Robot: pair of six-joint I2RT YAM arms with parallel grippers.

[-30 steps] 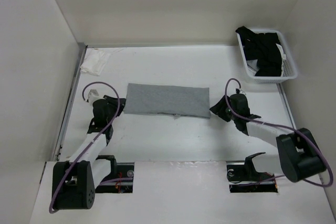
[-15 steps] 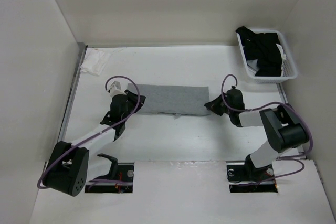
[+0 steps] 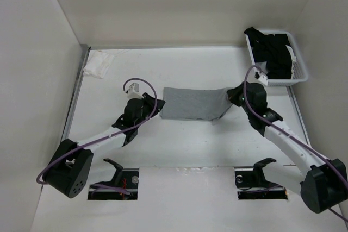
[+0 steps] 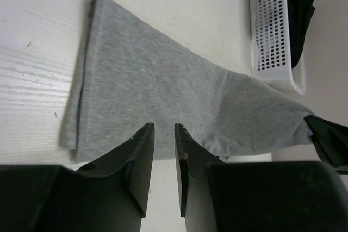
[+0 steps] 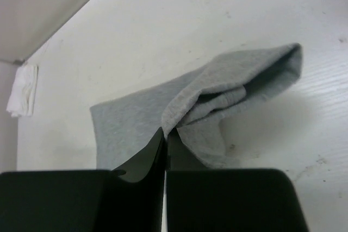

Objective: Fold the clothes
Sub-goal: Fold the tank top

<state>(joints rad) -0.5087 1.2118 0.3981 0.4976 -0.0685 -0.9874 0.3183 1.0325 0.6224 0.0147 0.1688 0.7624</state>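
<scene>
The clothes (image 3: pixel 191 104), a light grey knit top folded into a strip, lie across the middle of the table. My right gripper (image 3: pixel 232 94) is shut on the strip's right end and holds it lifted, so the fabric droops in a loose fold below the pinch. In the right wrist view the jaws (image 5: pixel 165 132) press together on a grey edge of the clothes (image 5: pixel 130 120). My left gripper (image 3: pixel 157 108) sits at the strip's left end. Its jaws (image 4: pixel 164 130) stand a narrow gap apart with bare table between them, and their tips reach the near edge of the clothes (image 4: pixel 147 80).
A white perforated basket (image 3: pixel 302 72) with black garments (image 3: pixel 274 50) stands at the back right, also as the basket (image 4: pixel 269 31) in the left wrist view. A small white cloth (image 3: pixel 97 64) lies at the back left. White walls close in the table.
The right gripper closed on the strip's right end and raised it. The strip now reaches less far to the left, and the left gripper has moved right along with its left end.
</scene>
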